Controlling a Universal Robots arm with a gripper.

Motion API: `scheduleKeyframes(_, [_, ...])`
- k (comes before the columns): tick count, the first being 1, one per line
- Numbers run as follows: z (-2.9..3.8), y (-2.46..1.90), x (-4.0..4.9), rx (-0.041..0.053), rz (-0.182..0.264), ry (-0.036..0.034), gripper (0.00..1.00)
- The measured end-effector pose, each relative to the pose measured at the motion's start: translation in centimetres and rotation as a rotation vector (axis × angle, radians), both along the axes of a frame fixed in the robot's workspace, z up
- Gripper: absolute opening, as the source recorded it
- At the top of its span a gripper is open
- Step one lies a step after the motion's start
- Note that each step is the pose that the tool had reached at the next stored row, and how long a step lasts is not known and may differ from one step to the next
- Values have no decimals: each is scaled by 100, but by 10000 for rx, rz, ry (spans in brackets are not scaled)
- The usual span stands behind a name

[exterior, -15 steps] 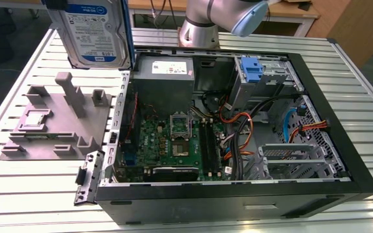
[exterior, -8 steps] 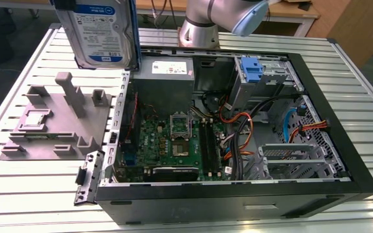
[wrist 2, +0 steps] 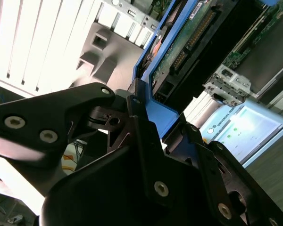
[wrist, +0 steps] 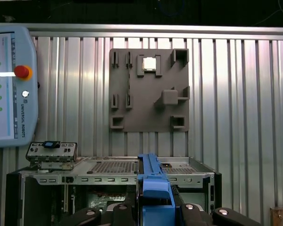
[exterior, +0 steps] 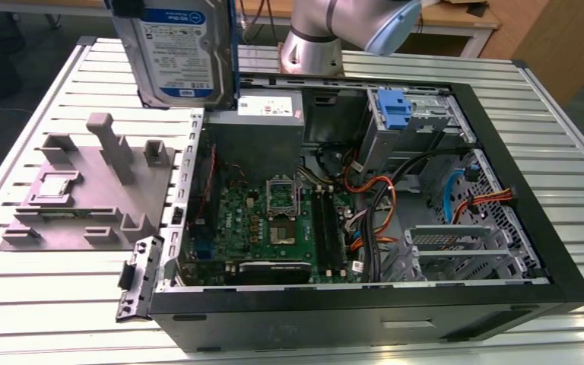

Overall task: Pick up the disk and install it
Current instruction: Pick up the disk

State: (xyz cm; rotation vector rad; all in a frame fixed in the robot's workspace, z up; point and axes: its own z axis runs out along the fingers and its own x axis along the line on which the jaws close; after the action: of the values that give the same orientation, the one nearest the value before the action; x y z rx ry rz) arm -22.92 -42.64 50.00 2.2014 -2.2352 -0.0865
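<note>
The disk [exterior: 176, 53], a flat rectangular silver-grey hard drive with a white-and-blue label, is held in the air standing on edge, its label turned to the exterior camera and its upper part cut off by the frame; a blue plastic rail [exterior: 234, 53] runs down its edge on the exterior view's right; in the second wrist view its other face shows a green circuit board [wrist 2: 188, 40] bordered by the same blue plastic, and in the first wrist view the rail [wrist: 153, 186] is seen end-on as a narrow blue strip; the black gripper [wrist: 153, 214] is clamped on the disk, its fingers [wrist 2: 141, 141] pressed against the blue rail from both sides; in the exterior view the disk's lower edge hangs over the far corner, on that view's left, of an open black computer case [exterior: 373, 323], just above a grey power-supply box with a white sticker [exterior: 267, 106]; inside the case lie a green motherboard [exterior: 271, 220], orange cables [exterior: 379, 205] and a blue plastic bracket [exterior: 395, 110] in a drive bay on the far side; beside the case, on a slatted aluminium table [exterior: 49, 304], sits a grey moulded fixture plate [exterior: 89, 190]; a silver robot arm [exterior: 322, 34] rises behind the case; a pale blue-and-white teach pendant with a red button [wrist: 12, 84] lies on the slats.
</note>
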Motion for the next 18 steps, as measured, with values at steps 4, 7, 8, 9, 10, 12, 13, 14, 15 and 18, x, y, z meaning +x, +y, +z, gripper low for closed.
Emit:
scheduleKeyframes(4, [-1,0,112,0,1,-1,37])
scheduleKeyframes(7, [-2,0,207,1,-1,-2,37])
scheduleKeyframes(8, [-3,0,248,0,0,-1,37])
scheduleKeyframes(9, [-4,0,282,0,1,0,37])
scheduleKeyframes(10, [-4,0,301,1,2,-1,37])
scheduleKeyframes(12, [-5,-1,303,2,0,-1,37])
scheduleKeyframes(13, [-5,-1,303,2,0,-1,37])
scheduleKeyframes(14, [-4,-1,303,1,0,-1,37])
scheduleKeyframes(15, [-5,-2,304,2,0,-1,37])
scheduleKeyframes(18, [-10,-65,304,-1,0,0,37])
